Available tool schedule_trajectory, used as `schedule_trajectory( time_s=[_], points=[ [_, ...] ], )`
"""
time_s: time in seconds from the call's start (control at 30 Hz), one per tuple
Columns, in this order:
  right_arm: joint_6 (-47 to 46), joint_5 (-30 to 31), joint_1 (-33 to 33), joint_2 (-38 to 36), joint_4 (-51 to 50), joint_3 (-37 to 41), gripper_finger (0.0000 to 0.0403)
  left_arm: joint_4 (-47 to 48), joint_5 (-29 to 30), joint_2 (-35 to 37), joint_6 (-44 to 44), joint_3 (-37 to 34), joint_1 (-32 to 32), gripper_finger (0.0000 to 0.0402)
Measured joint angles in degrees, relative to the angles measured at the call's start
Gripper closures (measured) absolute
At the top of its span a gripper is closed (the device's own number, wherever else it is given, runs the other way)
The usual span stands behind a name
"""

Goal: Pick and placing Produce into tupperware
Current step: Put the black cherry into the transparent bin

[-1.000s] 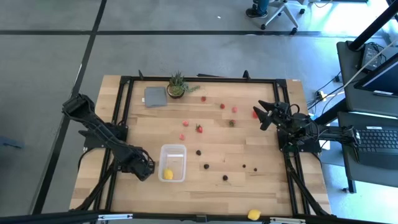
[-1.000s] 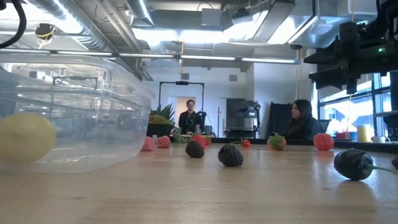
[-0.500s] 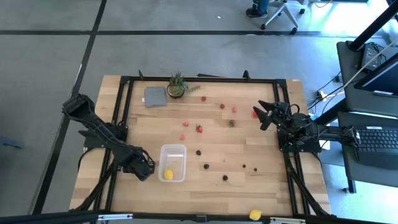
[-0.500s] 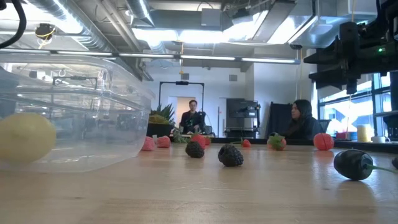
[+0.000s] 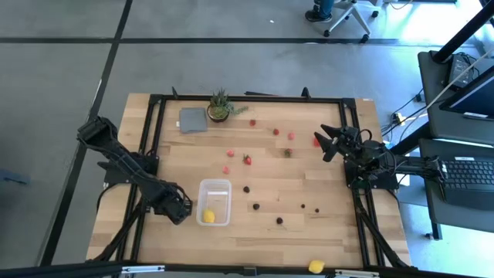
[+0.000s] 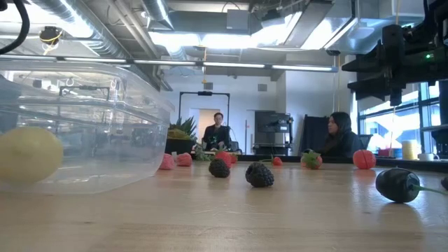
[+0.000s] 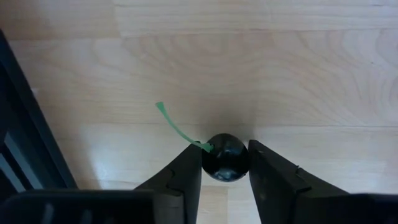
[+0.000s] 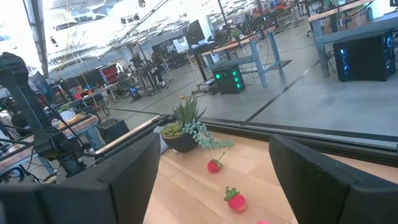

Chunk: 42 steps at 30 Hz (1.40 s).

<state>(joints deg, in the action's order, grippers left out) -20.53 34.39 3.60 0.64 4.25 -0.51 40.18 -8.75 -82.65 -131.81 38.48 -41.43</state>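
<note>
The clear tupperware (image 5: 214, 202) stands on the table near the front, with a yellow lemon piece (image 5: 208, 215) inside it. My left gripper (image 5: 179, 208) is just left of the tub, shut on a small black berry (image 7: 225, 157) with a green stem. Red strawberry pieces (image 5: 247, 160) and dark berries (image 5: 255, 205) lie scattered over the table's middle. My right gripper (image 5: 328, 143) hovers open near the right edge, with nothing between its fingers. In the low view the tub (image 6: 84, 126) and its lemon (image 6: 28, 155) fill the left. My left gripper pinches the black berry by its two opposite sides (image 7: 211, 163) between its two fingers (image 7: 186, 174). The fingers come from above, pointing down at the table. The green stem (image 7: 177, 127) sticks out sideways, free of the fingers. Whether the berry still rests on the wood cannot be told.
A green spiky potted plant (image 5: 220, 106) and a flat grey square (image 5: 192, 120) stand at the far left. A second lemon piece (image 5: 315, 266) lies at the front edge. A black frame (image 5: 247, 98) rims the table. People stand in the room beyond the table (image 6: 217, 133).
</note>
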Motion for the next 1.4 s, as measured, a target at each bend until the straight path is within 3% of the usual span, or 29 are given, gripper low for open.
schedule_trajectory(
  time_s=[0.2, 0.43, 0.7, 0.8, 0.97, 1.07, 1.4],
  points=[
    [0.0, 0.0, 0.0, 0.0, 0.0, 0.0, 0.0100, -3.1, 0.1, 0.4, 1.2, -0.1, 0.1, 0.0290],
    [0.0, 0.0, 0.0, 0.0, 0.0, 0.0, 0.0100, -4.1, 1.9, 6.6, 3.4, 0.0, 0.1, 0.0299],
    [0.0, 0.0, 0.0, 0.0, 0.0, 0.0, 0.0100, -3.0, 17.5, 16.5, 7.3, 0.0, 1.5, 0.0290],
    [0.0, 0.0, 0.0, 0.0, 0.1, 0.0, 0.0100, -5.7, 22.4, 19.3, 13.6, 0.0, 3.5, 0.0297],
    [-0.1, 0.0, 0.0, 0.0, 0.1, 0.0, 0.0100, -12.6, 25.9, 22.0, 26.2, 0.0, 8.0, 0.0300],
    [-0.2, 0.0, 0.0, 0.0, 0.1, 0.0, 0.0100, -17.1, 25.2, 21.5, 32.3, 0.0, 11.7, 0.0294],
    [-0.2, 0.0, 0.0, 0.0, 0.1, 0.0, 0.0100, -27.4, 11.9, 11.1, 46.7, 0.0, 22.9, 0.0303]
  ],
)
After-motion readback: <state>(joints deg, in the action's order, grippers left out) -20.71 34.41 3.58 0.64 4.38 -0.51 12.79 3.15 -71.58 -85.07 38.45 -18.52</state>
